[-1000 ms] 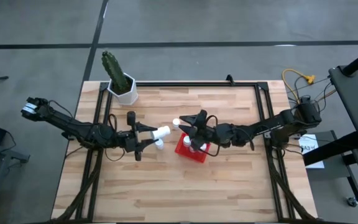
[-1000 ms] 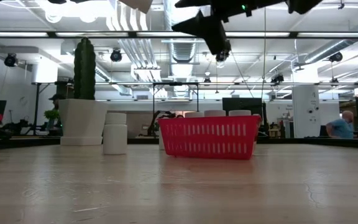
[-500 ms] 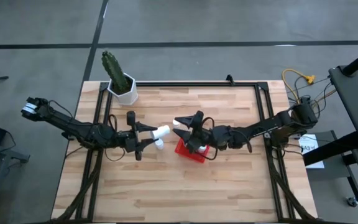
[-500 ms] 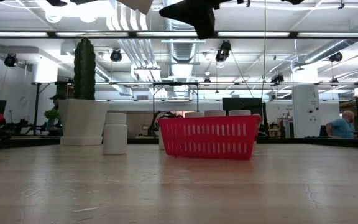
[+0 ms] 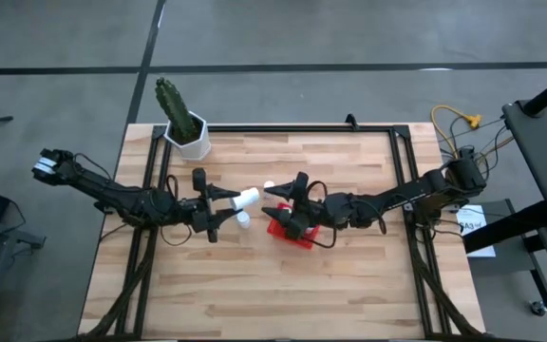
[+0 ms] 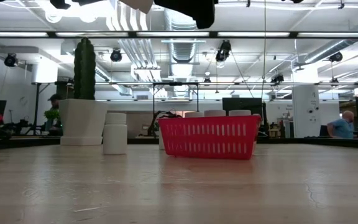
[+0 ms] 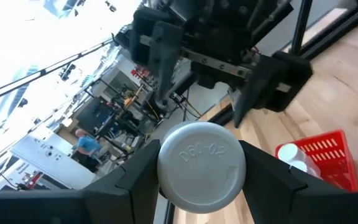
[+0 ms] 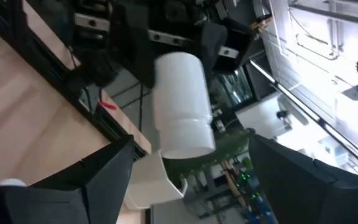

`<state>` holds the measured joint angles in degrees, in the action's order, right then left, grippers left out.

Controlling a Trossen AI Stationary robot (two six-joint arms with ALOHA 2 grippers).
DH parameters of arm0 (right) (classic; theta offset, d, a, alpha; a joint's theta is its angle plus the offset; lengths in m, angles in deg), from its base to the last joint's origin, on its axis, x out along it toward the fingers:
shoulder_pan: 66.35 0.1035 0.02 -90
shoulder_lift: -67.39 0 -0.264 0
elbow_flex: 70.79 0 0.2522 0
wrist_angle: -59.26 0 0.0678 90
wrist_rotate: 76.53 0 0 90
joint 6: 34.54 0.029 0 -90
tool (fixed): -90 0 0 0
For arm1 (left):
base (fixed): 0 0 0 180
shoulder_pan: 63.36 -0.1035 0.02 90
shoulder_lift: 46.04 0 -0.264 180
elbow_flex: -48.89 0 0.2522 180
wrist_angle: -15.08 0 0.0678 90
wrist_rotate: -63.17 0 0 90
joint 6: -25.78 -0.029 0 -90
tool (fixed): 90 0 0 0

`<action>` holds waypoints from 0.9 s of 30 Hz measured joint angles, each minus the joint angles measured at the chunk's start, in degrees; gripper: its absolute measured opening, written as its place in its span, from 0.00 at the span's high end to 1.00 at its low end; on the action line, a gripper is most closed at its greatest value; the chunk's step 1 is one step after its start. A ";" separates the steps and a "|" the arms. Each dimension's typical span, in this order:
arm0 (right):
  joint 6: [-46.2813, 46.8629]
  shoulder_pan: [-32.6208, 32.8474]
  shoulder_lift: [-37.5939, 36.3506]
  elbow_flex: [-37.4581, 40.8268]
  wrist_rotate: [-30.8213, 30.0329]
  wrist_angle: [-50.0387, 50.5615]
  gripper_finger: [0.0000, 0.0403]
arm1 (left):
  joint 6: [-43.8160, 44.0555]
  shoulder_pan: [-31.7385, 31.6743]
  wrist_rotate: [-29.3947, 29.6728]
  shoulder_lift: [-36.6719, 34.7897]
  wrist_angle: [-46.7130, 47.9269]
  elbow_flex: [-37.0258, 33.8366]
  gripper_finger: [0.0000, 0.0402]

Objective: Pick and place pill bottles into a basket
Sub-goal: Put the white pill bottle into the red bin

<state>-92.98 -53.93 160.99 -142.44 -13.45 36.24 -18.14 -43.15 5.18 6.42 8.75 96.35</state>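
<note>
Table: wooden slats in a dark frame, both arms reaching in over the middle.
Left pincer: raised over mid-table, clenched on a bottle lying level, cap end pointing toward the right arm. Left wrist view confirms: base sits between the two fingers.
Right pincer: released, fingers spread wide, raised high above the basket's far-left end, facing the held bottle. Nothing between its fingers; right wrist view shows that bottle ahead in the other arm's grip.
Basket: red, mid-table, partly under the right pincer. Low view shows it standing flat, with three white caps showing over its rim.
Loose bottles: one upright on the table just beneath the left pincer, left of the basket; seen in low view beside the pot. Another just behind the right pincer.
Pot: white, with cactus, at the far-left corner.
Background: person in a blue top beyond the table, low view.
</note>
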 joint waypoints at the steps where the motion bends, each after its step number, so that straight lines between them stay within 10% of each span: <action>1: 0.22 0.02 0.00 0.00 0.29 0.02 0.24 | -0.01 0.00 0.00 -0.02 -0.49 0.00 0.56; 27: 2.82 0.09 0.04 -2.16 5.11 -1.16 0.27 | 1.53 0.01 -10.24 0.00 -6.38 0.07 0.56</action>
<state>-90.17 -53.84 161.03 -144.60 -8.34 35.09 -16.61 -43.14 -5.07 6.43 2.37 96.41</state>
